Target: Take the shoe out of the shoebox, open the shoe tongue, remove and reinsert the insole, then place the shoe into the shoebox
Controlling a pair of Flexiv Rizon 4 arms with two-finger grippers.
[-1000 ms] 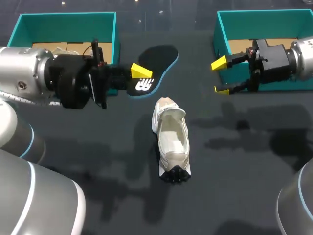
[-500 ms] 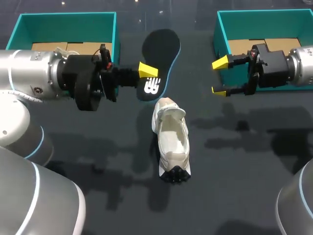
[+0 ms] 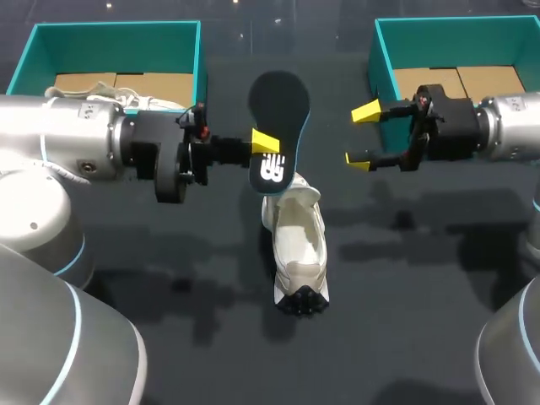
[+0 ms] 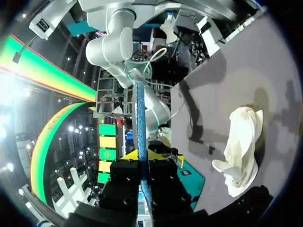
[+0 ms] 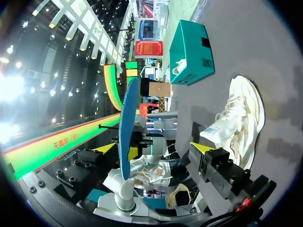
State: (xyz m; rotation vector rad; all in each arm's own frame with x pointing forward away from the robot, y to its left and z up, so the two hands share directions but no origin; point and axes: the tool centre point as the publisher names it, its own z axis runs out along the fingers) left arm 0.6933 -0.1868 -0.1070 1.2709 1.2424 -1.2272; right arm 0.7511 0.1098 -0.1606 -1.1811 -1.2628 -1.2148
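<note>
**Insole out of shoe, clamped in left gripper; right gripper holding nothing**

1. Left gripper (image 3: 264, 143): your left arm comes in from the left side and is level over the table (image 3: 422, 321). Its two yellow-tipped fingers are closed on the insole (image 3: 278, 118). In the left wrist view the insole stands edge-on between the fingers, which press it from both sides.

2. Insole: dark, with a blue rim and a white logo at the gripped end. It is held clear of the table, between the two boxes. The logo end sits over the far end of the shoe (image 3: 297, 245), and the other end points toward the far edge. The insole does not touch the shoe.

3. Shoe: cream-white, lying on the table outside both boxes, near the middle. Its length runs from the near side to the far side and its opening faces up. Neither gripper touches it.

4. Right gripper (image 3: 363, 135): your right arm comes in from the right. Its fingers are spread apart with nothing between them. It hangs just beside the near left corner of the right shoebox (image 3: 384, 59), well apart from the shoe and facing the insole.

5. Boxes: the left shoebox (image 3: 34, 46) and the right shoebox are both teal, stand at the far corners and show cardboard inside. A second shoe (image 3: 114, 93), pale with laces, lies in the left one.
</note>
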